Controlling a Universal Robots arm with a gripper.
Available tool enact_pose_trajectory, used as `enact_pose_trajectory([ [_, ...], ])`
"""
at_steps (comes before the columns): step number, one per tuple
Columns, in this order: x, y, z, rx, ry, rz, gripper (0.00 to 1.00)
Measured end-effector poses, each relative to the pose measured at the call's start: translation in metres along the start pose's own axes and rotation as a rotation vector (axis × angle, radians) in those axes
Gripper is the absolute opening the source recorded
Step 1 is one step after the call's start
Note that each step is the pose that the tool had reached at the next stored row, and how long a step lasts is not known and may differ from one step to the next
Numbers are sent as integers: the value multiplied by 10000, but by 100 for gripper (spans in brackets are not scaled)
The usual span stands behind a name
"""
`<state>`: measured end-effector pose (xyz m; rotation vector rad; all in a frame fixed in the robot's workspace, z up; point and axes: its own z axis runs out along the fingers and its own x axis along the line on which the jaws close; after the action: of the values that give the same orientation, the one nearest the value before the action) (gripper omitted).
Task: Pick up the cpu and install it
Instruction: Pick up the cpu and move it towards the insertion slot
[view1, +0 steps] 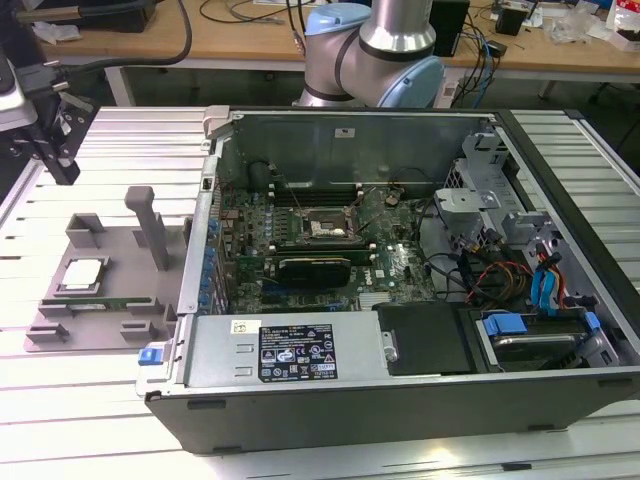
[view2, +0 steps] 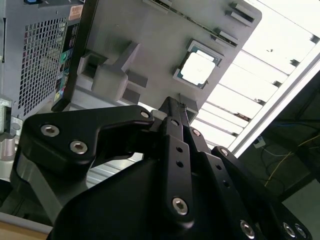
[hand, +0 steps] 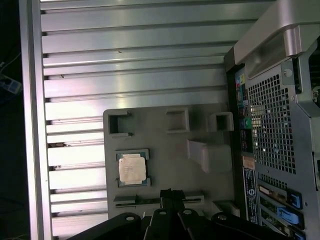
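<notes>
Location of the cpu (view1: 82, 273): seated flat, metal top up, in a square recess of the grey holder tray (view1: 60, 332). The tray lies on the slatted metal table (view1: 110, 135), at the exterior view's left of the open computer case (view1: 340, 145).

A thin green memory stick (view1: 95, 303) lies in a slot of the tray, on the near side of the cpu. Faint print marks the chip's top in the first wrist view, too small to read.

State of the gripper (hand: 170, 192): fingers together, clamped on nothing. It hangs above the far left of the table, over the tray.

Inside the case, a dark square socket (view1: 325, 228) with a metal frame sits on the board.

A black sticker (view1: 298, 352) with white print and warning symbols is fixed to the near metal cover of the case.
</notes>
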<state>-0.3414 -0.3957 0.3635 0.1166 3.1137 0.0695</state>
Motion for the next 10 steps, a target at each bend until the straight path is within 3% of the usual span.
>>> enact_pose_trajectory([
  [5,4,-1,3,-3,-4,-1,11],
  [10,82,-6,-1,0,-1,0,11],
])
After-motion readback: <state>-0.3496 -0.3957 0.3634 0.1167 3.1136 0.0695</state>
